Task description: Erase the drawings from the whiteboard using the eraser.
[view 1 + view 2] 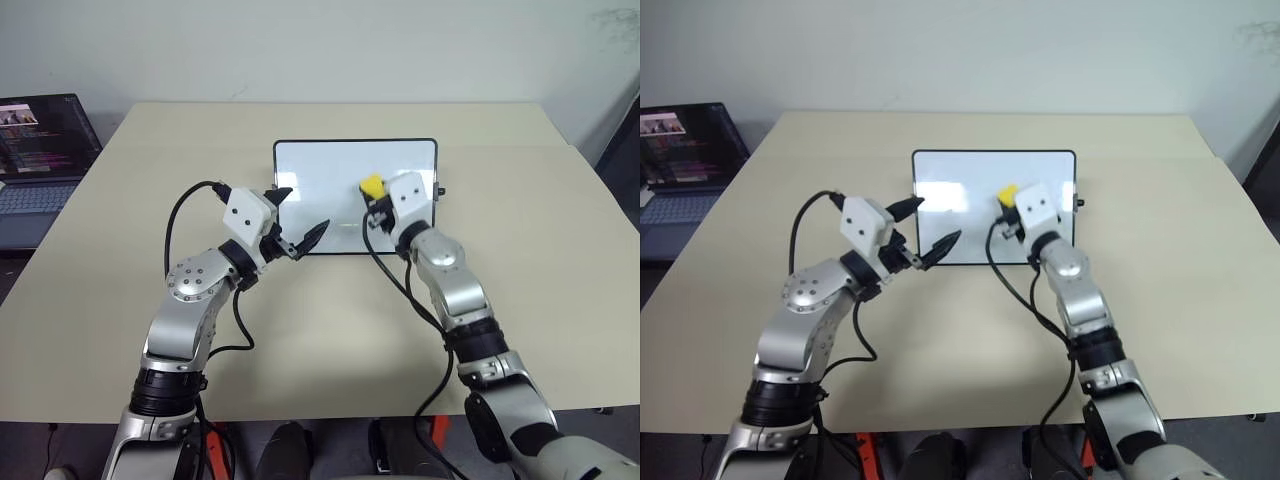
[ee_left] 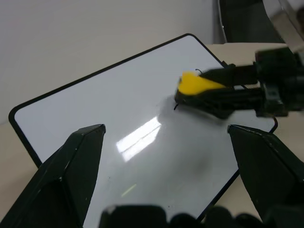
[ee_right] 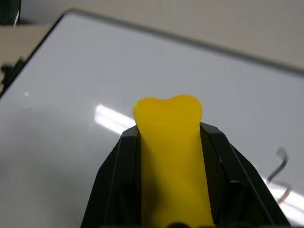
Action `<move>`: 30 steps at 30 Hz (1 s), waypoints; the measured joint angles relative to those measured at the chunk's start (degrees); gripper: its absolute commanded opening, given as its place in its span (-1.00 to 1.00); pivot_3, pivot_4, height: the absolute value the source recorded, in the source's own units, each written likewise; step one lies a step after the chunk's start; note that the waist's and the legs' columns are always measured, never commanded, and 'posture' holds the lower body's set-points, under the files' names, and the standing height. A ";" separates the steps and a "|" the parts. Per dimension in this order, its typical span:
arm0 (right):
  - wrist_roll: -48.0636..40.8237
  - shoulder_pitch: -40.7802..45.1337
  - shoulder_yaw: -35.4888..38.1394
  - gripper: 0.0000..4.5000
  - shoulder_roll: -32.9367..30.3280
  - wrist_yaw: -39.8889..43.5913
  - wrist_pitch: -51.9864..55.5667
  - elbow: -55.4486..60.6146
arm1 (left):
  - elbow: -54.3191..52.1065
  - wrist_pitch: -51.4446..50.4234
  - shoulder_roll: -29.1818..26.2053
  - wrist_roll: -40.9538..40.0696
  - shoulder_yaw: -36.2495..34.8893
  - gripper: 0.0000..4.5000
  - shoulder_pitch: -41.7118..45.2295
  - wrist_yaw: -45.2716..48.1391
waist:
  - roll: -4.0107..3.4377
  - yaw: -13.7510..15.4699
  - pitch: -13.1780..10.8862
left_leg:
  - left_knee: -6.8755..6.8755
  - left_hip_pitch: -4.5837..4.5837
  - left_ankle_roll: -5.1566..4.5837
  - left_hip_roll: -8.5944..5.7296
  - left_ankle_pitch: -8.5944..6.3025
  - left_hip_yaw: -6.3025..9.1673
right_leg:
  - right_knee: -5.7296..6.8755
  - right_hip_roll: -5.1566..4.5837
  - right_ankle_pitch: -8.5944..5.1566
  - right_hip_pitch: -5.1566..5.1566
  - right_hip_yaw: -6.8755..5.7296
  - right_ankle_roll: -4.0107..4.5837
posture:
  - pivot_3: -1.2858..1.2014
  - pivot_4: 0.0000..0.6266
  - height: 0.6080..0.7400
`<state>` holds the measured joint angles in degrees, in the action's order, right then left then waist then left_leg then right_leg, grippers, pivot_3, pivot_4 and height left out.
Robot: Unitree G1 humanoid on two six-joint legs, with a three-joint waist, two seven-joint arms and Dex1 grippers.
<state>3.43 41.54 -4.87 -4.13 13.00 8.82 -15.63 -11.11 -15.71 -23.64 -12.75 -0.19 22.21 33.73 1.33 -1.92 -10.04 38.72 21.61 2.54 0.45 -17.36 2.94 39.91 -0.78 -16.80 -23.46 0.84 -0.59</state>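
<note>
The right gripper (image 1: 373, 200) pinches the eraser (image 1: 371, 185) over the whiteboard (image 1: 320, 170), a faint drawing (image 3: 280, 164) just beside it. The left gripper (image 1: 298, 218) hangs spread at the board's near edge.

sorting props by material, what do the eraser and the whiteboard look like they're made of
The eraser: soft yellow foam or sponge, it seems, matte; it bulges where the right pincer squeezes it. The whiteboard: glossy white coated panel, mirroring a ceiling light, in a thin black frame, probably plastic.

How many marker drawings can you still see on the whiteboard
1: a thin black marker squiggle on the glossy white board, beside the yellow eraser block in the right claw. More may be hidden under the eraser.
</note>
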 measured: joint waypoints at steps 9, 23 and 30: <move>0.36 8.92 0.58 -0.42 1.10 -3.61 -6.41 -18.64 | 0.27 -0.03 0.03 0.04 -0.03 1.00 0.06 0.63 | 0.00 0.05 0.00 | 0.00 0.07 0.01 -0.01 0.00 -0.03 | -0.04 -0.02 0.00 -0.04 0.02 0.00 | 0.03 -0.52 1.00; 2.42 3.49 -2.02 -0.42 1.20 -3.50 -2.90 -13.28 | -1.88 -0.66 -0.16 0.04 -0.22 1.00 -1.38 -0.65 | 0.00 0.09 0.02 | 0.03 0.05 0.00 0.00 0.00 -0.01 | 0.01 -0.02 0.00 -0.02 0.02 0.00 | 0.03 -0.52 1.00; 2.61 -2.74 -3.35 -0.42 0.48 -2.50 1.71 -5.35 | -1.84 -0.95 -0.13 0.03 -0.18 1.00 -1.33 -0.60 | 0.00 0.10 0.02 | 0.04 -0.06 -0.01 -0.01 0.00 0.00 | 0.03 -0.02 0.00 0.08 0.02 0.00 | 0.03 -0.52 1.00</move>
<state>6.04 38.80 -8.22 -3.66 10.50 10.53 -20.99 -12.95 -16.66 -23.78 -12.71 -0.36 20.88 33.13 1.33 -1.82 -10.02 38.76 21.54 2.54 0.44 -17.36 2.95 39.94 -0.80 -16.80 -23.37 0.86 -0.59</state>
